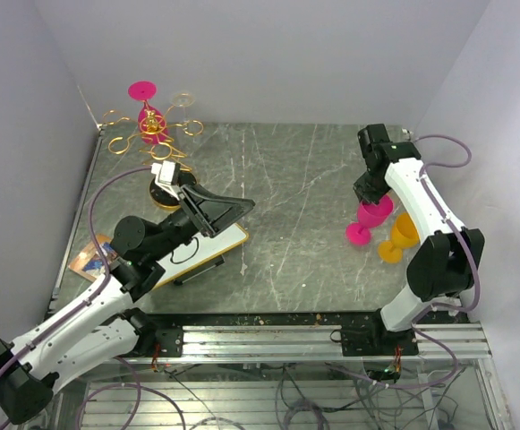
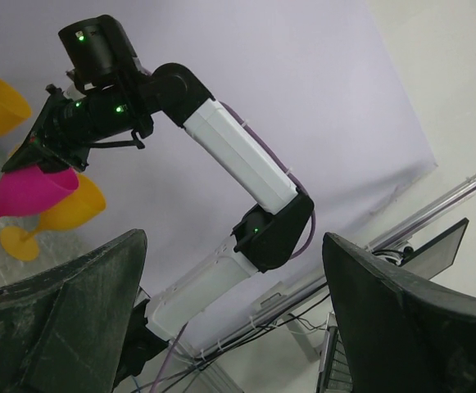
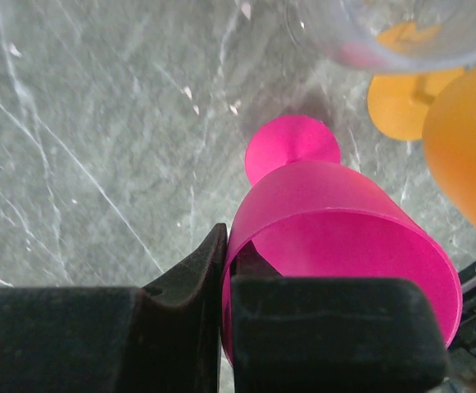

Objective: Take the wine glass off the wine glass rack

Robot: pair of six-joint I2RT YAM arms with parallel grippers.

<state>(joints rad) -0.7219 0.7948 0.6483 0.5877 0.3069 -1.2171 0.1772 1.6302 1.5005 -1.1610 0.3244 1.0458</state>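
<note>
Right fingers (image 3: 197,286): clamped on the rim of the pink wine glass (image 3: 336,237), one finger outside the bowl and one inside

Pink wine glass: off the rack, at the right side of the counter (image 1: 286,179), tilted, foot low toward the counter surface; contact between foot and counter could not be told

Left fingers (image 1: 222,213): spread wide, holding nothing, above the counter just right of the rack base, aimed toward the right arm

Wine glass rack (image 1: 152,121): stood at the far left corner of the counter, well apart from the held glass

Second pink wine glass (image 1: 143,94): hung upside down on a rack arm, foot uppermost

Orange wine glass (image 1: 401,237): on the counter just beside the held glass, nearer the right edge

White board (image 1: 201,249): lay flat on the counter beneath the left arm
</note>
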